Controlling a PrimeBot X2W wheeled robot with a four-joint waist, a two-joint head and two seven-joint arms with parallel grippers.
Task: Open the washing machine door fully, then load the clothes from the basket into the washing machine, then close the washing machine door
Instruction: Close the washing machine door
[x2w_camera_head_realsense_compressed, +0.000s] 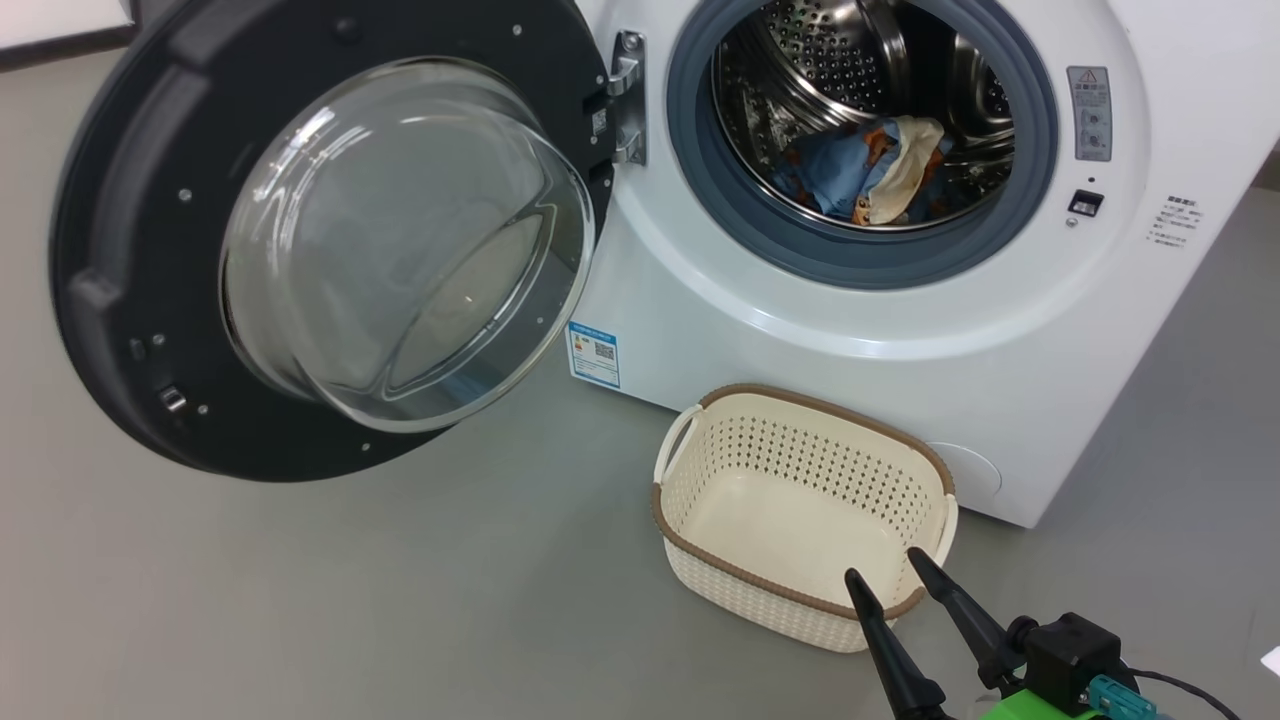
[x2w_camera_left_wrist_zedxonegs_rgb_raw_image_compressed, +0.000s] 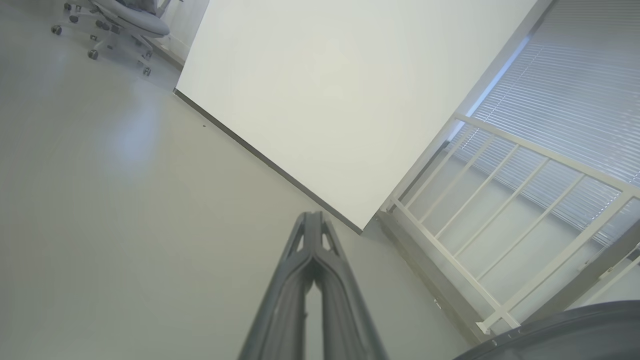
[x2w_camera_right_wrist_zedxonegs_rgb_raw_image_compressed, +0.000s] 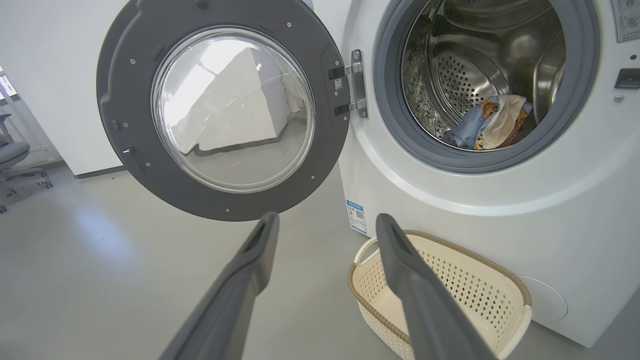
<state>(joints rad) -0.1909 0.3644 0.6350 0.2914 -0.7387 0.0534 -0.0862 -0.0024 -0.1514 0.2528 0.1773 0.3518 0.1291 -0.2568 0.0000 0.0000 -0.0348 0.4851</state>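
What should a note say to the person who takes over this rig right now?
Left tool: shut, holds nothing, points at the floor and a white wall.
Right tool: open, holds nothing, by the near rim of the basket in the head view.
Door: swung wide open, left of the washer.
Clothes: inside the drum.
Basket: empty, on the floor before the washer.
Done: door opened, clothes loaded.
Left: close the door.
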